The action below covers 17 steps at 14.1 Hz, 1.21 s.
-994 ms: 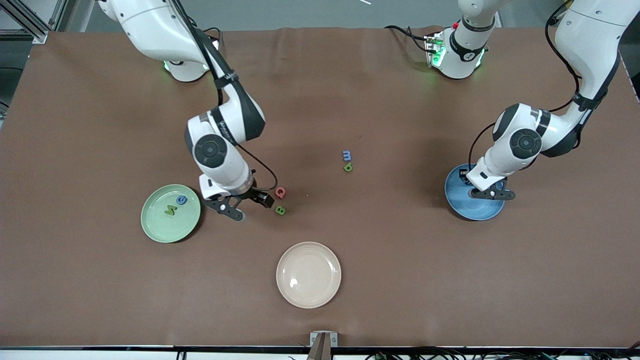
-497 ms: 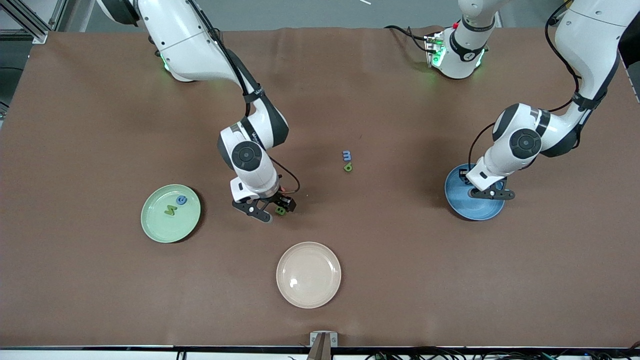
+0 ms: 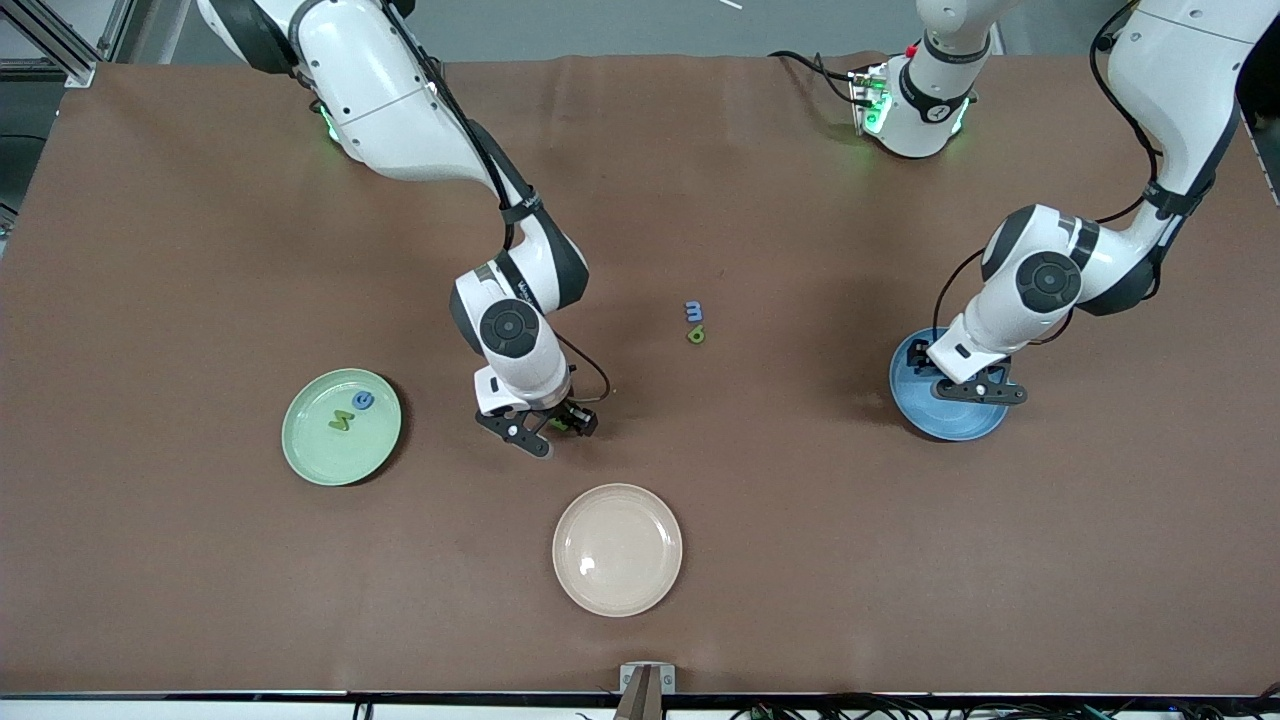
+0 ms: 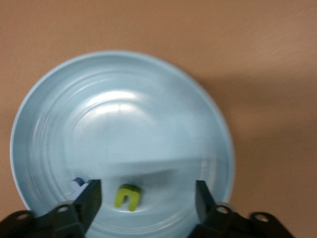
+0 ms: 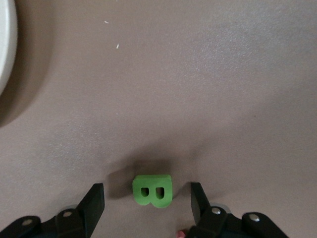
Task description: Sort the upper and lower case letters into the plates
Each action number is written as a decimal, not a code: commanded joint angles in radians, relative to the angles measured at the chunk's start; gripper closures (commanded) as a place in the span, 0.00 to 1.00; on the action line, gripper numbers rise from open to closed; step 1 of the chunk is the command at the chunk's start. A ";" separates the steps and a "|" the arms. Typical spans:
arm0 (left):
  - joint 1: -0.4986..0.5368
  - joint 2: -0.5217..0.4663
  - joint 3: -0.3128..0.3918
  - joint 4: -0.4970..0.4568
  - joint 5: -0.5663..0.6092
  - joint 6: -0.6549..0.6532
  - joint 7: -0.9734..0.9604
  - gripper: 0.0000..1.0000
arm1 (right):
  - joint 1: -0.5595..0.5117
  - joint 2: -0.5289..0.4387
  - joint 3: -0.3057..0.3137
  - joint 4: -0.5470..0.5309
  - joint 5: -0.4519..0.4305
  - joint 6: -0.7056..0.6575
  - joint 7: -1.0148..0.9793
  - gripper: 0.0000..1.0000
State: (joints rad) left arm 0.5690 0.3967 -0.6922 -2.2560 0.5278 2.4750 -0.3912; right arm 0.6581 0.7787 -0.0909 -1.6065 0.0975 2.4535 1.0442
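Front view: right gripper (image 3: 541, 430) is down at the table (image 3: 200, 250), set around a green letter B (image 3: 556, 424) that is mostly hidden by the fingers. It lies roughly mid-table, between the mint green plate (image 3: 310, 450) toward the right arm's end and the cream plate (image 3: 617, 549) close to the table edge nearest the camera. The mint green plate carries a blue letter (image 3: 363, 400) and a green letter (image 3: 341, 421). A blue piece (image 3: 693, 311) and a green piece (image 3: 696, 335) lie close together near the table centre, the blue one farther from the camera. Left gripper (image 3: 968, 391) hangs over the sky blue plate (image 3: 940, 420) toward the left arm's end.

Left wrist view: left gripper (image 4: 147, 198) has its jaws apart and holds nothing. Between them, lying in the sky blue plate (image 4: 74, 124), is a small yellow-green letter (image 4: 128, 196). A pale blue piece (image 4: 78, 185) shows partly beside one finger (image 4: 90, 198), also in the plate.

Right wrist view: right gripper (image 5: 147, 203) has its jaws apart, one finger on each side of the green letter B (image 5: 153, 190), with gaps visible both sides; no contact. The B lies flat on the table (image 5: 198, 74). A rim of the cream plate (image 5: 6, 44) shows at the picture's edge.
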 commanded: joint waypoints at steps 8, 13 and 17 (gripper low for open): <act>-0.191 0.089 -0.260 0.217 -0.066 -0.285 -0.833 0.00 | -0.009 0.001 -0.018 0.020 -0.013 -0.024 0.013 0.99; -0.436 0.235 -0.189 0.358 -0.046 -0.274 -1.204 0.00 | -0.150 -0.159 -0.043 -0.052 -0.015 -0.189 -0.289 1.00; -0.703 0.289 0.014 0.447 -0.046 -0.208 -1.323 0.00 | -0.280 -0.210 -0.043 -0.058 -0.013 -0.234 -0.539 1.00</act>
State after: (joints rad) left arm -0.0373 0.6402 -0.7490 -1.8778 0.4695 2.2396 -1.6552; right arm 0.4296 0.6120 -0.1534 -1.6039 0.0939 2.2118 0.5920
